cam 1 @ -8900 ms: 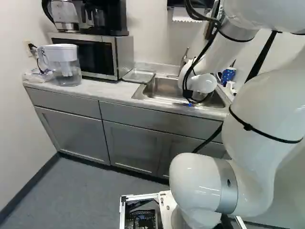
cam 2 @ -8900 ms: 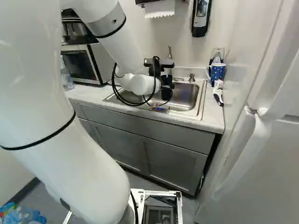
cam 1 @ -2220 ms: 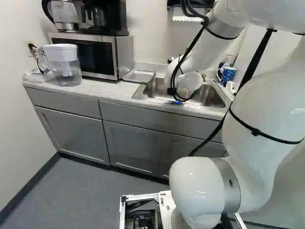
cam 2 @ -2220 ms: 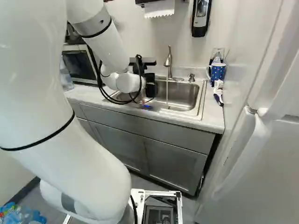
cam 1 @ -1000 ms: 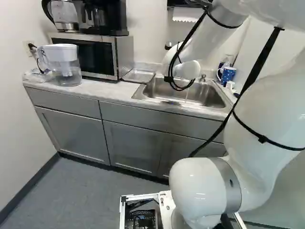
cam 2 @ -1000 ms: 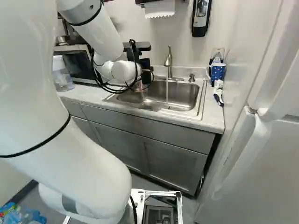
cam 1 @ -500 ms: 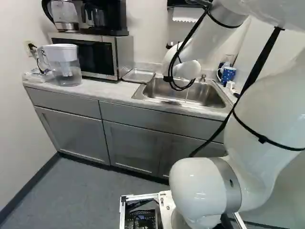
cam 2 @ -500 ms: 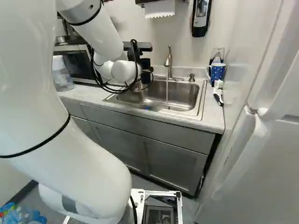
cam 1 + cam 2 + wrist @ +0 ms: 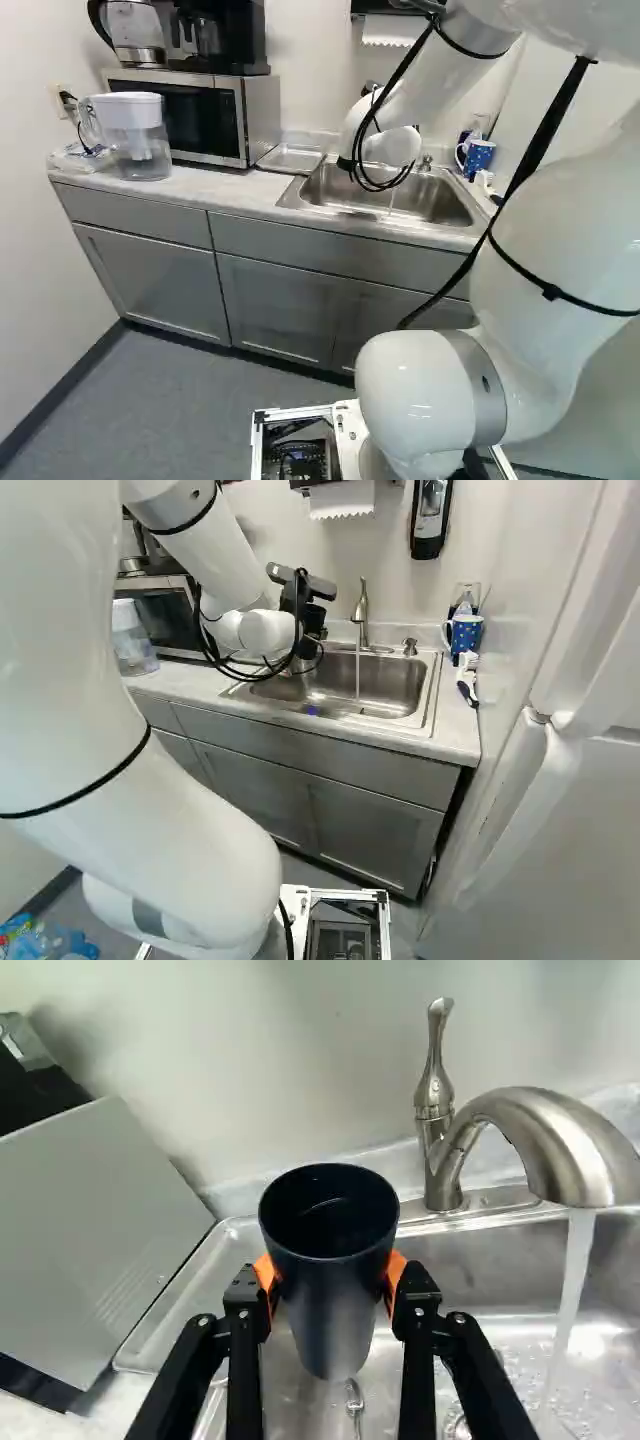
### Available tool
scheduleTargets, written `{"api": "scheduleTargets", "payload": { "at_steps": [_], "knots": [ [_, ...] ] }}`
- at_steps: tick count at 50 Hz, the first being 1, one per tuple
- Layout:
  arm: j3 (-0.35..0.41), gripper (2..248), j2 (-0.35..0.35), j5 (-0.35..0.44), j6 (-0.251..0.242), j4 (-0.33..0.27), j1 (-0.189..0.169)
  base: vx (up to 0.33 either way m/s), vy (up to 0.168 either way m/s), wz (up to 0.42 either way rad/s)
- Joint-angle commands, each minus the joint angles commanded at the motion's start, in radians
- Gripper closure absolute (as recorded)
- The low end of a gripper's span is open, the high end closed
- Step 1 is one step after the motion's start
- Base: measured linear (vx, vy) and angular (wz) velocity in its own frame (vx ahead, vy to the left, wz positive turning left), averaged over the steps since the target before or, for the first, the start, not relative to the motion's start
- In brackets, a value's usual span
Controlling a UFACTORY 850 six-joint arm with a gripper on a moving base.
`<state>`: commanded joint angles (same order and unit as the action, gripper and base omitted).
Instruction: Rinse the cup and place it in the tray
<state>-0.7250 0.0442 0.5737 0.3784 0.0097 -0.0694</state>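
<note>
Water (image 9: 574, 1280) is running from the faucet (image 9: 560, 1145), and I have the dark cup (image 9: 330, 1305) pinched between both orange pads (image 9: 264, 1270) of my gripper (image 9: 330, 1282). The cup is above the sink (image 9: 470, 1255), mouth upward, apart from the stream. I judge that we are in the rinsing step, but whether the inside is already rinsed, I cannot tell. If it is, the next move should tip the cup over the sink to empty it, then carry it to the tray (image 9: 290, 158); otherwise, it must first go under the stream.
</note>
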Motion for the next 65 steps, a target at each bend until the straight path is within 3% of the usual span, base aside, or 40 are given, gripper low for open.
{"api": "scheduleTargets", "payload": {
  "at_steps": [65],
  "knots": [
    [0.0, 127, 0.0, 0.0, 0.683, 0.0, 0.0, 0.0, 0.0, 0.0]
  ]
}}
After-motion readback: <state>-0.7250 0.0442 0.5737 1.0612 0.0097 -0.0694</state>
